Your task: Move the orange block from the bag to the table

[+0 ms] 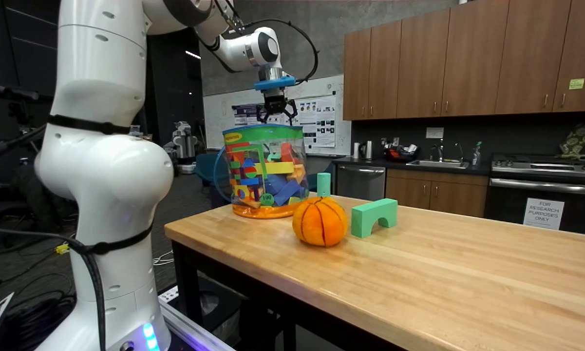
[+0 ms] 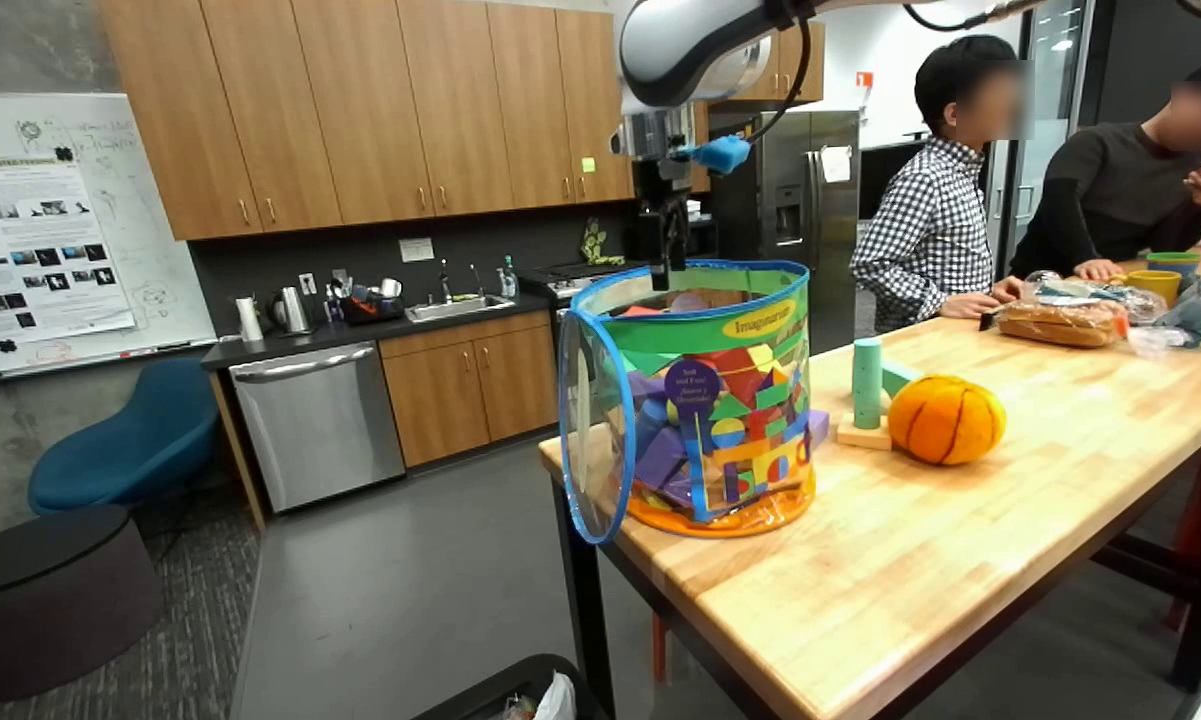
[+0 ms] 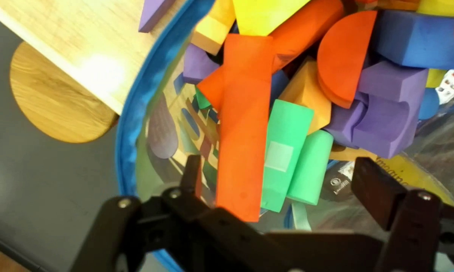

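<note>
The clear bag of multicoloured blocks stands open on the table's corner, in both exterior views [image 1: 264, 134] [image 2: 705, 325]; its blue rim shows in the wrist view [image 3: 130, 121]. A long orange block [image 3: 245, 128] lies on top of the pile inside the bag, near the rim. A green block with a pale patch [image 3: 283, 151] lies beside it. My gripper is open and empty over the bag's mouth, in both exterior views [image 1: 276, 119] [image 2: 665, 275] and the wrist view [image 3: 279, 166]. The orange block's near end reaches between its fingers, closer to the left one. The table [image 1: 443, 273] is light wood.
An orange ball [image 1: 320, 222], a green arch block [image 1: 374, 214] and a green cylinder [image 1: 324, 184] stand beside the bag. The bag's round lid [image 2: 595, 430] hangs open past the table edge. Two people and packages [image 2: 1060, 322] are at the table's far end.
</note>
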Robot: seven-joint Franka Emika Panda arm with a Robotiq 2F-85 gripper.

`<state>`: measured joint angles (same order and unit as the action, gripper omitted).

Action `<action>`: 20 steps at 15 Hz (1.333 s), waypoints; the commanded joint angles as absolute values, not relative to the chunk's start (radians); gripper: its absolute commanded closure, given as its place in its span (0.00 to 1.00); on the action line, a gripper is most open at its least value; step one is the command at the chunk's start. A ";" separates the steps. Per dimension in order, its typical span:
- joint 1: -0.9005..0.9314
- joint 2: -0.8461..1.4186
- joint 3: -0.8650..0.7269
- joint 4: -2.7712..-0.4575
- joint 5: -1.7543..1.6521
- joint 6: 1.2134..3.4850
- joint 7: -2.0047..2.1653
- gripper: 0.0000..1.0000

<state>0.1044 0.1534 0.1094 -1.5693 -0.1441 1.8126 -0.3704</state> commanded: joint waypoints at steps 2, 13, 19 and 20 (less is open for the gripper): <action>0.114 0.202 0.108 -1.506 -0.215 1.806 -0.334 0.00; 0.112 0.217 0.114 -1.510 -0.215 1.799 -0.344 0.00; 0.117 0.266 0.122 -1.485 -0.200 1.789 -0.349 0.00; 0.118 0.271 0.124 -1.484 -0.200 1.789 -0.351 0.00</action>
